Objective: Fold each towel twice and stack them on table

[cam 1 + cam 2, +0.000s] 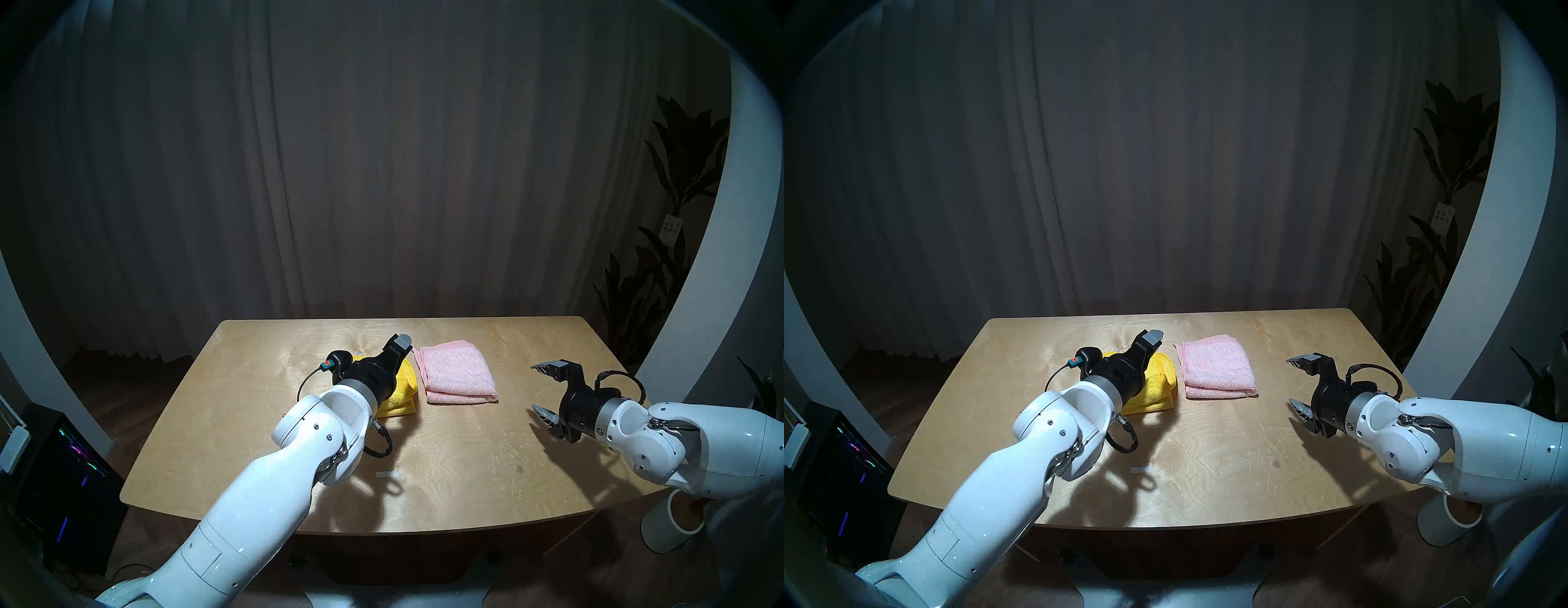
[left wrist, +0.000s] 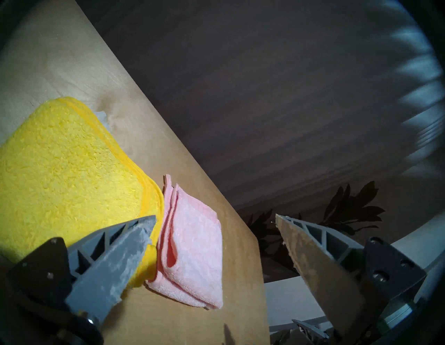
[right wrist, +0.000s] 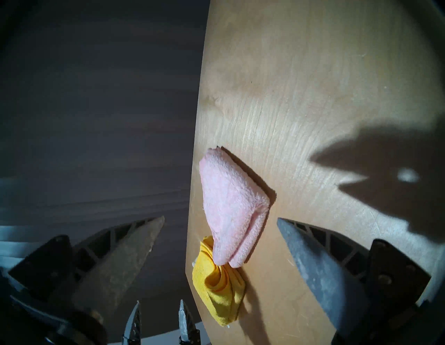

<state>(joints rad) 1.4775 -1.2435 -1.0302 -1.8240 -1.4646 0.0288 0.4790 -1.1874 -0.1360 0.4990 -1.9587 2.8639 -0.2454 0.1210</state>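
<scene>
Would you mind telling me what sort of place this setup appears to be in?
Probably a home-styled room used as a robot lab: a plywood table before a floor-length curtain, a potted plant, and a lit computer tower on the floor.

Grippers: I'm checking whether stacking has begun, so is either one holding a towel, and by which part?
Nothing is held. The left gripper is open above the folded yellow towel; the right gripper is open, away from the pink towel.
</scene>
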